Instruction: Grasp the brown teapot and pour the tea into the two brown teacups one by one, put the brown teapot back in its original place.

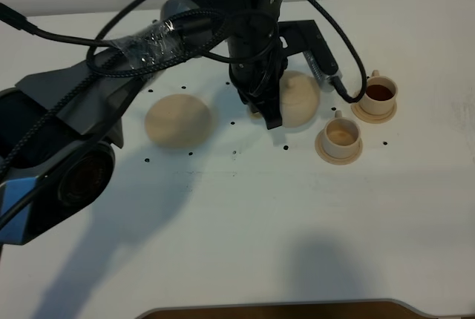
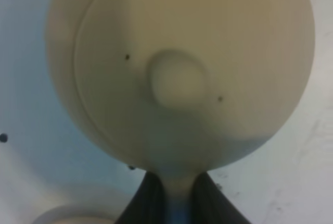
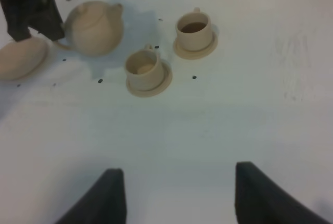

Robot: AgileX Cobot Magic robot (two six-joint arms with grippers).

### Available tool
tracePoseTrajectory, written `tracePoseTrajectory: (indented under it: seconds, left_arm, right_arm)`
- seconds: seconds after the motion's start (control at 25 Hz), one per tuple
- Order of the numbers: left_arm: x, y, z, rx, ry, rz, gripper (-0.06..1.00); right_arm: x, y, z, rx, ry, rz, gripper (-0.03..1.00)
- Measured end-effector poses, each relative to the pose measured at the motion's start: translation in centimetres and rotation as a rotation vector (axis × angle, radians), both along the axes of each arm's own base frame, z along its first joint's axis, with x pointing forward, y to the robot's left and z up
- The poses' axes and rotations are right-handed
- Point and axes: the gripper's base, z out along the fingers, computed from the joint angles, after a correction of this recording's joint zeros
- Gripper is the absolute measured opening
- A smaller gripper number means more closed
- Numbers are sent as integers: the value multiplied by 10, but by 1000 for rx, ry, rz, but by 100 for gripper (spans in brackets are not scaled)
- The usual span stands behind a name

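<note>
The left pincer (image 2: pixel 175 185) is clamped on the handle (image 2: pixel 175 207) of the teapot (image 1: pixel 298 99), with a dark finger on each side of it. The teapot sits roughly level, with the big saucer (image 1: pixel 178 120) at its 9 o'clock and the cups at its 3 to 4 o'clock. Whether it rests on the table (image 1: pixel 245 230) or hangs just above it cannot be told. The far cup (image 1: pixel 379 93) holds dark tea, while the near cup (image 1: pixel 340 136) holds lighter tea, so both cups have probably been poured and the teapot is to go back on the big saucer. To do that well, the arm should bring the teapot over the middle of that saucer. It should then lower it slowly, with a firm grip so the teapot does not swivel, and let go once it rests on the saucer. The right pincer (image 3: pixel 177 169) hangs apart and empty, well apart from the cups.
</note>
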Motion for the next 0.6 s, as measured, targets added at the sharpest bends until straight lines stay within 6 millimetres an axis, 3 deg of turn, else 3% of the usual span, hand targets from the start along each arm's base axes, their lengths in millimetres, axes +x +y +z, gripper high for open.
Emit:
tracePoseTrajectory:
  seconds: [0.36,0.6]
  left_arm:
    - [-17,10,51,-34,-72,-16,14]
    - [-51,37,57,9,-19,-6,14]
  right_arm:
    - [0,0,0,0,0,0,48]
    - [0,0,0,0,0,0,48]
